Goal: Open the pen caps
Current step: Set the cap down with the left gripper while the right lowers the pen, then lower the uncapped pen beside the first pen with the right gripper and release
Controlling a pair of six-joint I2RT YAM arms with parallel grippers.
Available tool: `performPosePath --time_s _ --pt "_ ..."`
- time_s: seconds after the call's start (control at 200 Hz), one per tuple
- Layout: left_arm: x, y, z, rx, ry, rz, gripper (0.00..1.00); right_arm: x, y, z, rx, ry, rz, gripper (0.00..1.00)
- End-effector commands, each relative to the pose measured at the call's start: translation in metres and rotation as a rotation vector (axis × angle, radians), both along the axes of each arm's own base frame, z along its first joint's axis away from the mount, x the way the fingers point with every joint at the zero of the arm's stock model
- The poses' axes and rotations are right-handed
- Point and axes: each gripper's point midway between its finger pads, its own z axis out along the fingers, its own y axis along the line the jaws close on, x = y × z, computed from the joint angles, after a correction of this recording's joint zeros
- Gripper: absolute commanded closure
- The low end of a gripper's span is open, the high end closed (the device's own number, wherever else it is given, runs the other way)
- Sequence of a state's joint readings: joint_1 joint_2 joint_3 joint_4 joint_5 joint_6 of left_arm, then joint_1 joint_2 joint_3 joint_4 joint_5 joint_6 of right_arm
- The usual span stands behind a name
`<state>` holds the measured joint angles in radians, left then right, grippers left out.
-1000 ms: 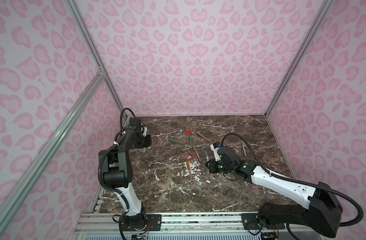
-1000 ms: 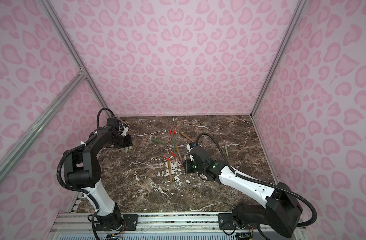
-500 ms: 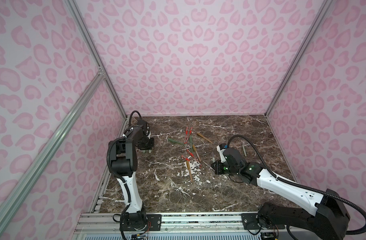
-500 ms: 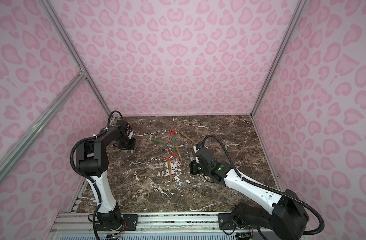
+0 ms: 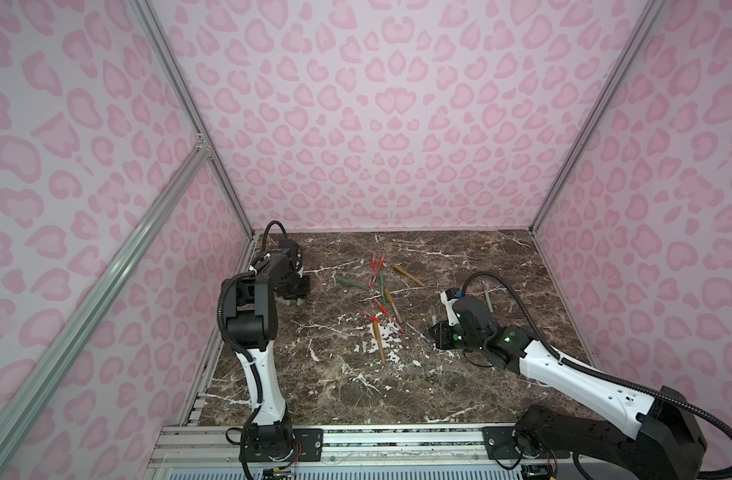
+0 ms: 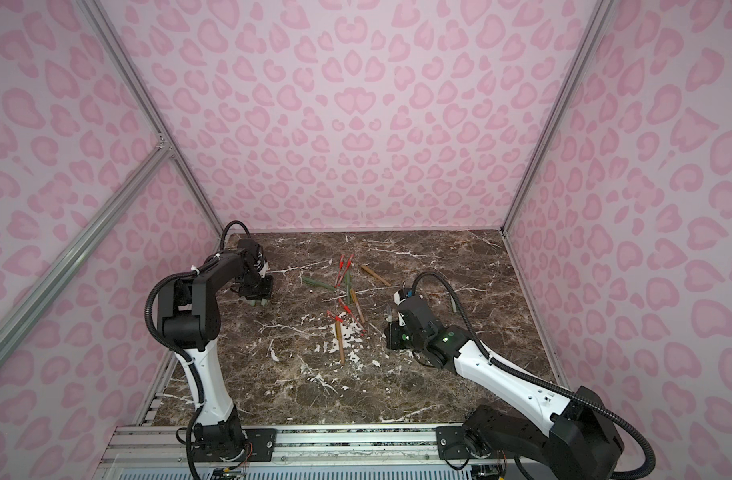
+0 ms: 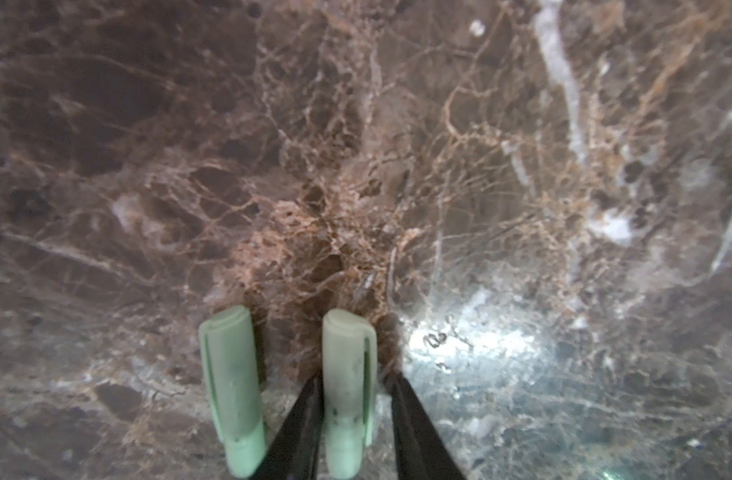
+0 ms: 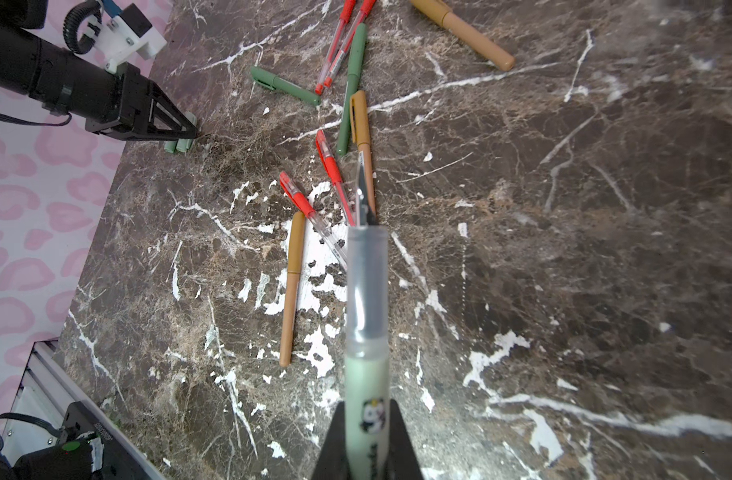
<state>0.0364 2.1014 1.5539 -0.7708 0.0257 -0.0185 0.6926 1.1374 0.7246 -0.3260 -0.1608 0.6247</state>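
The right tool (image 8: pixel 366 440) grips a pale green pen (image 8: pixel 366 316) with its cap off and its tip bare. Beyond it, red, tan and dark green pens (image 8: pixel 291 291) lie scattered on the marbled counter (image 8: pixel 564 249). The left tool (image 8: pixel 187 131) sits low over two pale green caps (image 8: pixel 180 145).

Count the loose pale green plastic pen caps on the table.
2. One cap lies between the left gripper's parted jaws; the other lies beside it, outside them. Others may be hidden.
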Motion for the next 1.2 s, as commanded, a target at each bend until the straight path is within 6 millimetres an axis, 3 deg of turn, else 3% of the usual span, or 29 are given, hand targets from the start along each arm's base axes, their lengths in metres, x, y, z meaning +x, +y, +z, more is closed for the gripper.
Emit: performPosePath --time_s 0.0,0.295,0.41,0.43,0.505,0.675,0.875,1.0,1.195 --pt "-0.001 -0.005 0.019 -0.005 -0.026 -0.004 0.65 0.004 -0.007 -0.002 -0.021 -0.009 -0.015 1.00" --pt "-0.015 -0.032 0.090 -0.022 -0.213 -0.069 0.39 0.032 -0.044 -0.005 -0.116 0.021 -0.078 1.00" --pt "-0.027 -0.045 0.121 -0.052 -0.320 -0.114 0.31 0.050 -0.066 -0.008 -0.189 0.056 -0.097 1.00" --pt "-0.036 -0.046 0.117 -0.059 -0.312 -0.117 0.28 0.053 -0.070 -0.010 -0.201 0.064 -0.101 1.00" --pt "-0.046 -0.054 0.132 -0.093 -0.379 -0.141 0.19 0.066 -0.085 -0.017 -0.251 0.094 -0.116 1.00" --pt "-0.066 -0.063 0.165 -0.137 -0.525 -0.179 0.12 0.093 -0.113 -0.032 -0.310 0.146 -0.152 1.00" --pt "-0.093 -0.074 0.189 -0.188 -0.677 -0.244 0.00 0.120 -0.140 -0.052 -0.346 0.201 -0.195 1.00" --pt "-0.104 -0.079 0.196 -0.228 -0.731 -0.269 0.02 0.134 -0.154 -0.065 -0.397 0.236 -0.200 1.00" --pt "-0.104 -0.072 0.200 -0.256 -0.753 -0.225 0.02 0.152 -0.169 -0.090 -0.429 0.297 -0.200 1.00"
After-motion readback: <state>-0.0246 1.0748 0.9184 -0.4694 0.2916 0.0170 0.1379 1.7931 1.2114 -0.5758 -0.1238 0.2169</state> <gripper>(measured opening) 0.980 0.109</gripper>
